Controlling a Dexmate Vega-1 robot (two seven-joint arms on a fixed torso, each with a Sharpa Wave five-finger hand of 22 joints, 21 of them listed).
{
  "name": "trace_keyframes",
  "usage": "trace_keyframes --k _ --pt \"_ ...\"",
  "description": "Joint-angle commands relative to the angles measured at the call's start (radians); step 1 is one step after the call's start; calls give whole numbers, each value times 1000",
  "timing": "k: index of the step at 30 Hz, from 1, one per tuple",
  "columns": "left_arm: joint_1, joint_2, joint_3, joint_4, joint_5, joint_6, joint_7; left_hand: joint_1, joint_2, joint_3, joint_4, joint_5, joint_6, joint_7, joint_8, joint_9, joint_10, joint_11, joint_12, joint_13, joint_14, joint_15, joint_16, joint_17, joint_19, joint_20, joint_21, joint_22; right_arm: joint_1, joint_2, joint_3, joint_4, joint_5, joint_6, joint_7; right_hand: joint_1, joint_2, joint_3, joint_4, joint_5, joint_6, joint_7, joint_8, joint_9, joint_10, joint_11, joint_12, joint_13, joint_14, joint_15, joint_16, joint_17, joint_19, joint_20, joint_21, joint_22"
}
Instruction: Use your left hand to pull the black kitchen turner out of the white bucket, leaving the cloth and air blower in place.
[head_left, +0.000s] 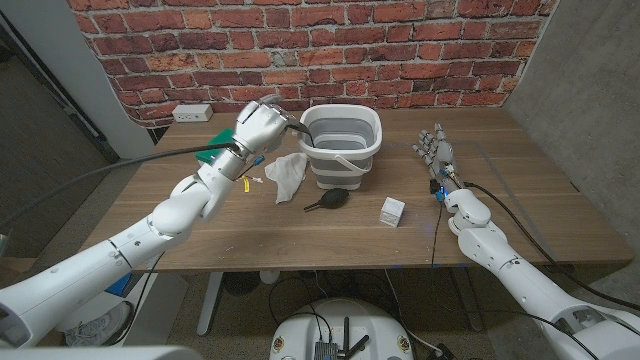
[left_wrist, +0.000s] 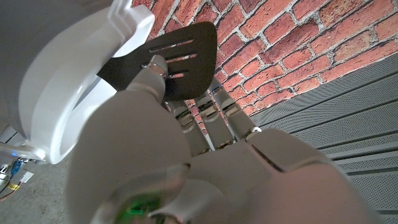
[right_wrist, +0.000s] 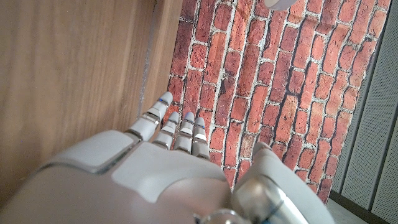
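We find no legible text, label, brand, number or sign in any view. The small white box (head_left: 392, 210) on the table carries dark markings on its faces, too small to read.

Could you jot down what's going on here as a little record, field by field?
left robot hand: holds the black turner beside the bucket rim
right robot hand: above the table, holds nothing
bucket: white, upright on the table
cloth: on the table, left of the bucket
air blower: on the table, in front of the bucket
small white box: right of the blower
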Motion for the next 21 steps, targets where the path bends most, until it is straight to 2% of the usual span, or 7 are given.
trace_keyframes --k 1,21 --pt "-65 -31 37 42 42 -9 20 7 2 8 -3 0 19 23 4 14 2 -1 -2 3 7 -96 -4 2 10 -153 1 3 -3 -2 6 7 8 7 11 0 30 4 4 5 11 0 3 5 7 4 0 -1 6 -12 7 0 9 1 0 3" --pt "-173 -90 102 127 65 -22 81 8 5 13 -1 0 19 23 5 15 -2 -1 -5 5 -1 -96 -10 1 7 -153 -2 4 4 7 7 35 17 21 30 0 30 5 5 4 12 0 3 5 7 3 0 -1 7 -12 8 -4 10 1 -1 3"
